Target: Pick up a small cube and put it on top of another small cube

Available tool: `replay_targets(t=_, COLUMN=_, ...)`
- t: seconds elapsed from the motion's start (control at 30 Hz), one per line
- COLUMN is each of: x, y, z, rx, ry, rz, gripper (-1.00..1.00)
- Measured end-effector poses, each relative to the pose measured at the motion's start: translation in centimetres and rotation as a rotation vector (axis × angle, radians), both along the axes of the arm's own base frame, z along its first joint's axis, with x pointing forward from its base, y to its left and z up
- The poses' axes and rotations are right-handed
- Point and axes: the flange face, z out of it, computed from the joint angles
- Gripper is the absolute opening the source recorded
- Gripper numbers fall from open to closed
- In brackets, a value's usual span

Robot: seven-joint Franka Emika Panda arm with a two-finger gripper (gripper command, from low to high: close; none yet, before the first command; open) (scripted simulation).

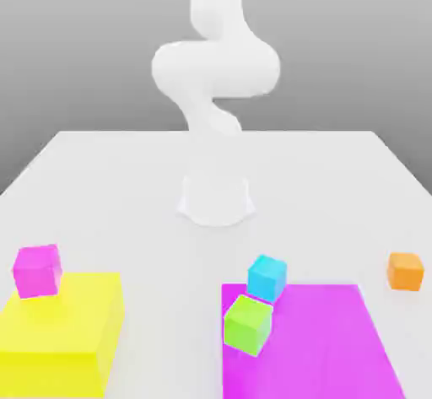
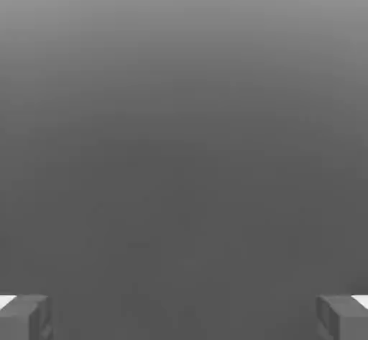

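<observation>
As one small orange cube (image 1: 406, 272) sits alone on a pale table (image 1: 152, 178) near the edge of the frame at the exterior view's right, a single white robot arm (image 1: 217, 68) rises from its base beyond the blocks. The gripper (image 2: 184, 318) is seen in the hand view, its two fingers spread wide apart with nothing between them. Toward the exterior view's left from the orange cube, one flat magenta panel (image 1: 312, 347) lies on the table, a strip of bare surface between the two. At the panel's corner nearest the arm's base, one small lime-green cube (image 1: 248, 326) stands turned at an angle, close to the panel's edge. Just beside it, on the side toward the base, is one small cyan cube (image 1: 267, 278), leaving little room between the pair. Well apart, at the exterior view's left, one large yellow block (image 1: 61, 330) carries one small magenta cube (image 1: 38, 271) at its far side. Four small cubes are counted in all, with one large block and one panel. Open table separates the yellow block from the magenta panel, and a broad bare stretch runs from the cubes back to the arm's base. The lime-green cube's top is bare, and the orange cube has clear space around its visible sides.
</observation>
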Motion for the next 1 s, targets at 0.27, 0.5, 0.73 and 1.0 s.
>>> replay_targets(t=0.27, x=4.4, y=13.7, z=-16.0, rx=-0.154, ry=0.221, rz=0.412, gripper=0.0)
replay_targets(t=0.5, x=0.0, y=24.4, z=-30.6, rx=-0.307, ry=0.389, rz=0.779, gripper=0.0)
replay_targets(t=0.73, x=-10.6, y=31.1, z=-44.3, rx=-0.481, ry=0.539, rz=1.167, gripper=0.0)
replay_targets(t=1.0, x=-13.0, y=31.4, z=-53.2, rx=-0.517, ry=0.577, rz=1.242, gripper=-1.0)
